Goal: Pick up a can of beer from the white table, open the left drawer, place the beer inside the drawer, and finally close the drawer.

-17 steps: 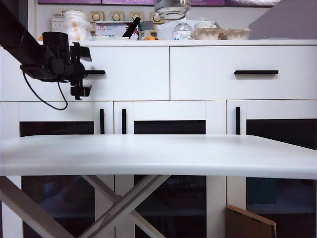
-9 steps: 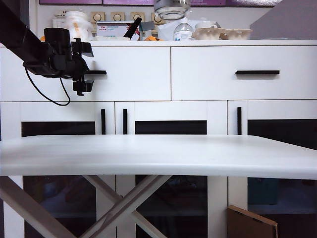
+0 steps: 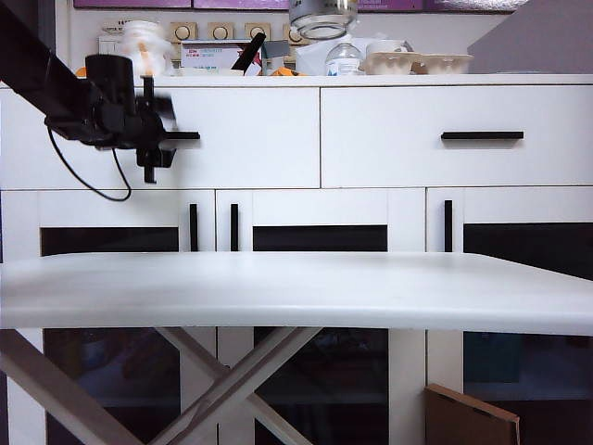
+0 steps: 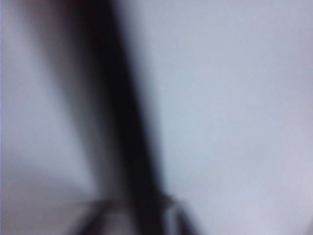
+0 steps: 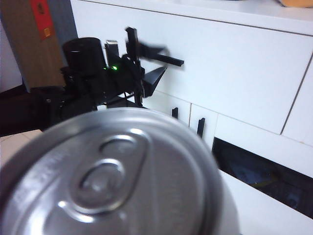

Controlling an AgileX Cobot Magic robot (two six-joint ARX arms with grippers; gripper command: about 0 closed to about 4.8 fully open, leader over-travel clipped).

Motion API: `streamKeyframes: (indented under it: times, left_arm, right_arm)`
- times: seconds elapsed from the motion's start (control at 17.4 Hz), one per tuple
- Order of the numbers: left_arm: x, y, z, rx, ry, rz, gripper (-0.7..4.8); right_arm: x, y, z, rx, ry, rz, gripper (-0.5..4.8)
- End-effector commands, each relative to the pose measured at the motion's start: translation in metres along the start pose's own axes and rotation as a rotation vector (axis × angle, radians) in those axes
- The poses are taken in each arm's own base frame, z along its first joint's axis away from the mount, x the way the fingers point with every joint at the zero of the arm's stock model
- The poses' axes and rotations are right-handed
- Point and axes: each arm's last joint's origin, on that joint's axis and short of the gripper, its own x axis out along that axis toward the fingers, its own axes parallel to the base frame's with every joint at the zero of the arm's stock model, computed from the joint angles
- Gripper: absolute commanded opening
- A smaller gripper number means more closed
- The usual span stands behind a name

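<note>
The step in hand is opening the left drawer [image 3: 246,134]: in the upper left of the exterior view the left gripper [image 3: 153,130] sits at the near end of the slim black bar handle [image 3: 181,135], its fingers blurred, so whether they have clamped the bar or only bracket it cannot be told. The left wrist view gives only a dark smeared bar [image 4: 129,127] against the white drawer front, very close to the lens. The can of beer [image 5: 112,176] is off the white table [image 3: 296,287]; its silver top and pull tab fill the lower left of the right wrist view, pressed up against the camera, which suggests the right gripper carries it, though the gripper's fingers are hidden behind the can and the right arm does not appear in the exterior view. From that same view the left gripper [image 5: 139,58] shows at the handle in the upper left. The drawer front lies flush with its neighbour, so the next move calls for a firm grip on the bar and a straight pull outward, before the can can go in.
</note>
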Motion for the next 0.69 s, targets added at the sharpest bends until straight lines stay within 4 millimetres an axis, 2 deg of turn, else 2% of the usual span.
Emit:
streamKeyframes:
  times: [0.06,0.34,0.52,0.69]
  left_arm:
    - [0.000,-0.004,0.004,0.021,-0.023,-0.046,-0.09]
    - [-0.001,0.000,0.004,0.172,0.043,-0.107,-0.09]
    - [-0.009,0.011,0.002,0.170,0.009,-0.243,-0.08]
    - [-0.019,0.029,-0.001,0.133,0.038,-0.306,-0.08]
  right_arm:
    - [-0.006,0.002,0.014,-0.002,-0.086,0.010,0.40]
    - [-0.008,0.002,0.015,-0.003,-0.089,0.009,0.40]
    - [-0.010,0.002,0.017,-0.003,-0.096,0.005,0.40]
    - [-0.011,0.002,0.017,-0.003,-0.097,0.004,0.40]
